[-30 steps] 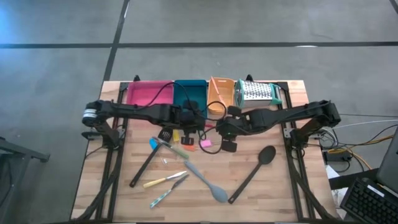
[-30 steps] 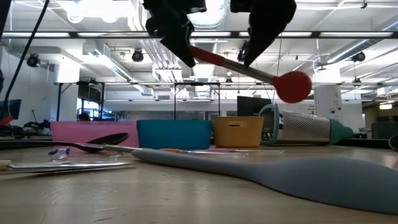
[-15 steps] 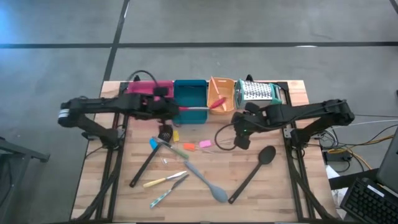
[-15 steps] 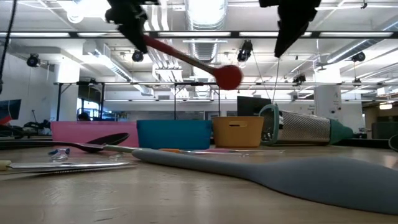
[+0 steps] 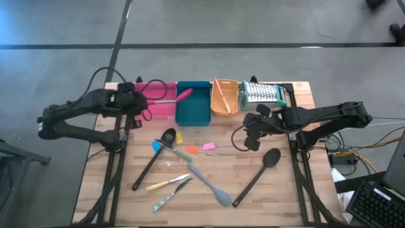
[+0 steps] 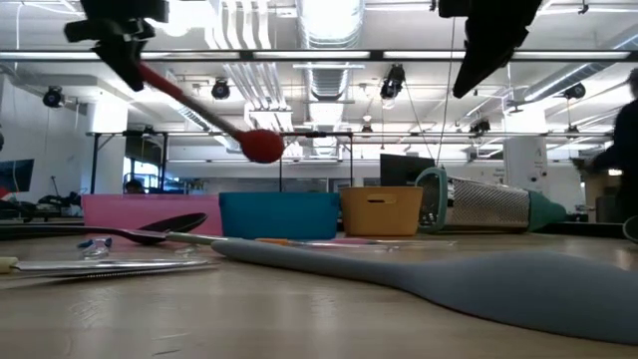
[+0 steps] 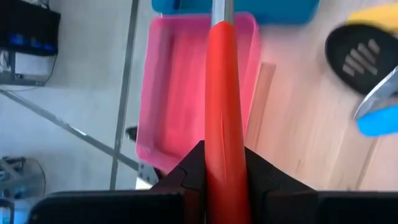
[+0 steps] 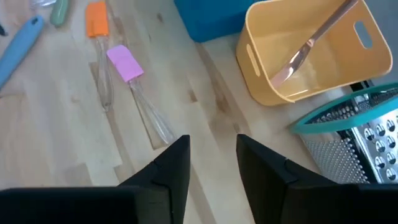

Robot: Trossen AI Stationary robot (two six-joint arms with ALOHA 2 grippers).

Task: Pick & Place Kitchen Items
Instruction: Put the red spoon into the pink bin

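Worktop (image 5: 278,190) of pale wood, carrying a back row of trays and a scatter of loose utensils.

Left end effector (image 5: 140,101): hovering over the pink tray (image 5: 158,109) at the back left, its fingers clamping the red handle of the red-headed spatula (image 5: 171,98). In the left wrist view the handle is sitting tight between the two fingers, running out over the pink tray toward the teal tray (image 5: 193,107). In the low view the spatula is hanging well above the trays, head tilted downward.

Right end effector (image 5: 252,138): hanging over bare wood in front of the box grater (image 5: 262,93), its fingers standing partly apart and gripping nothing.

Orange tray (image 5: 224,101): sitting between the teal tray and the grater, holding one slim utensil leaning inside.

Loose items lying on the worktop: black slotted spoon (image 5: 152,161), black spoon (image 5: 256,176), grey spoon (image 5: 209,185), pink-headed tool (image 5: 208,146), orange-headed tool (image 5: 192,149), blue-handled tool (image 5: 156,145), yellow-handled tool (image 5: 166,184).
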